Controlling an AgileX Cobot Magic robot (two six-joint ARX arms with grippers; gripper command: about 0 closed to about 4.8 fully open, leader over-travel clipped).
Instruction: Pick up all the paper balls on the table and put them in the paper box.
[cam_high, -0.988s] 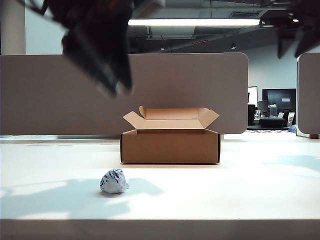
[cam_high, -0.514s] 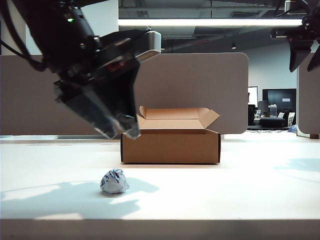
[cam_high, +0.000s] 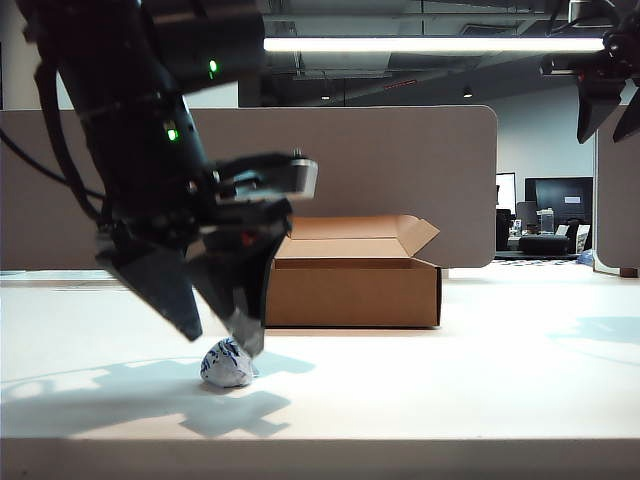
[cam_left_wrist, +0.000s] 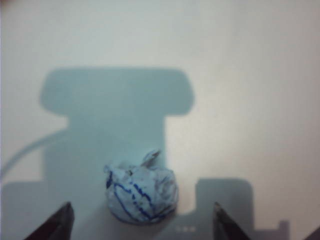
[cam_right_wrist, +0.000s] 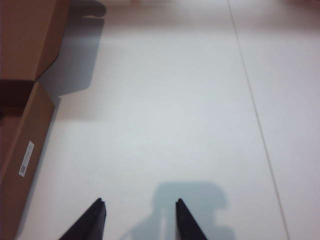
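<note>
Just above the surface (cam_high: 450, 380), the left gripper (cam_left_wrist: 142, 220) straddles a paper ball (cam_left_wrist: 141, 194), fingers wide; closing off-centre could flick it away. The right gripper (cam_right_wrist: 139, 220) hangs high beside the box (cam_high: 350, 290), fingers part open and empty.

Left arm (cam_high: 120, 110) is bulky and black, two green lights glowing, dark cables trailing; its left hand (cam_high: 215, 330) has tapered black fingers. Right hand (cam_right_wrist: 140, 220) shows slim black fingers too.

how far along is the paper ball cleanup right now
Done: hard to confirm, since the paper box interior is hidden. In hand: nothing gripped yet; the left pincer is open, straddling one paper ball on the table. The right pincer hangs empty, jaws apart, above the table beside the box. Left: grasp this ball and drop it in.
</note>
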